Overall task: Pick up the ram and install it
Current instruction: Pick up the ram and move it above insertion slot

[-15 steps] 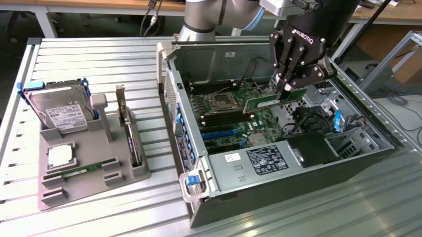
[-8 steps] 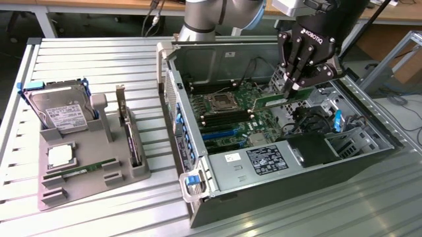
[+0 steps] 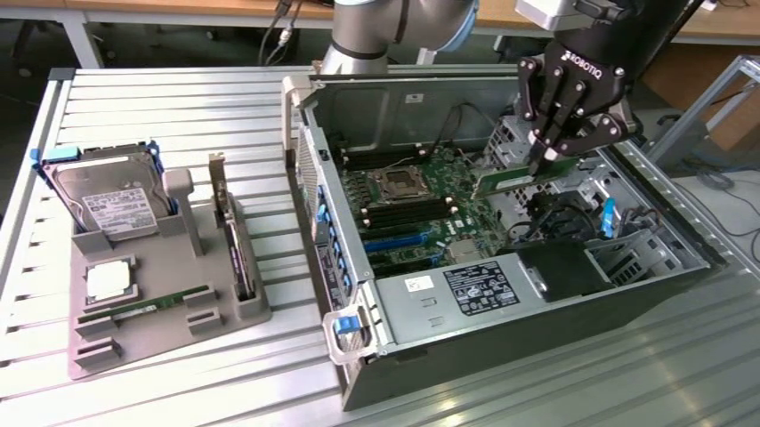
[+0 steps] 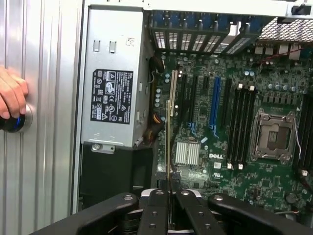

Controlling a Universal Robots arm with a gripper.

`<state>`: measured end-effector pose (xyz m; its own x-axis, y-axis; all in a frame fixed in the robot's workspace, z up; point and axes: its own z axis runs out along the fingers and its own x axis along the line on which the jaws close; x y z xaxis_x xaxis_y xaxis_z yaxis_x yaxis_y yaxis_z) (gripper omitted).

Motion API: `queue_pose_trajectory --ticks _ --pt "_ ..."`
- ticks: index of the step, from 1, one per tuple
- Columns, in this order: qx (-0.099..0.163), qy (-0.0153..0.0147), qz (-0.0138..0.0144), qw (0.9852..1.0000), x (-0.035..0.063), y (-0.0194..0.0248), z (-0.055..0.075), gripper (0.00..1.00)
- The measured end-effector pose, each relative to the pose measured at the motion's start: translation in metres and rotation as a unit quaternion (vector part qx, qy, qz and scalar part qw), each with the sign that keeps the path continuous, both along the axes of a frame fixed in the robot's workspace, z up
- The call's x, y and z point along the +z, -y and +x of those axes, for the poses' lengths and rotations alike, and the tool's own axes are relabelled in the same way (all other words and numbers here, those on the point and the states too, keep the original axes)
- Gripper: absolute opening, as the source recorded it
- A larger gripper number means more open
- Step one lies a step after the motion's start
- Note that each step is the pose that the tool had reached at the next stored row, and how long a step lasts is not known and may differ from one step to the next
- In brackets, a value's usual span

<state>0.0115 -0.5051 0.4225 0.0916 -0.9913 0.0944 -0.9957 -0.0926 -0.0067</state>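
Our claw point(image 3: 549, 165) hangs in the upper right of the exterior frame, pinched narrow near the middle of the ram point(image 3: 508, 182). The green stick juts toward the frame's centre and floats above the motherboard point(image 3: 428, 205) inside the open computer case point(image 3: 535, 351). It touches nothing below. The black memory slots point(image 3: 404, 216) lie further toward the frame's left, beside the processor socket point(image 3: 401, 184). From the wrist, we look down the ram point(image 4: 170, 132) edge-on, a thin line running out from between the claw's point(image 4: 169, 204) closed tips. It sits over the board close to the silver power supply point(image 4: 115, 88) and well apart from the memory slots point(image 4: 240, 127). A person's hand point(image 4: 12, 95) rests at the rail outside the case. We judge the danger to be alignment. Held near its middle, the stick could pivot in the pinch, meet a slot skewed or reversed, or snag the nearby cables, and pressing then might bend it.
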Motion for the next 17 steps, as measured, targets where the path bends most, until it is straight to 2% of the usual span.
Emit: queue_pose_trajectory --ticks 7,11,17 --pt "0.000 0.0000 -0.0001 1.0000 0.0000 0.0000 0.017 0.12" --pt "0.000 0.0000 -0.0001 1.0000 0.0000 0.0000 0.033 0.12" --pt "0.000 0.0000 -0.0017 1.0000 0.0000 -0.0141 0.039 0.12"
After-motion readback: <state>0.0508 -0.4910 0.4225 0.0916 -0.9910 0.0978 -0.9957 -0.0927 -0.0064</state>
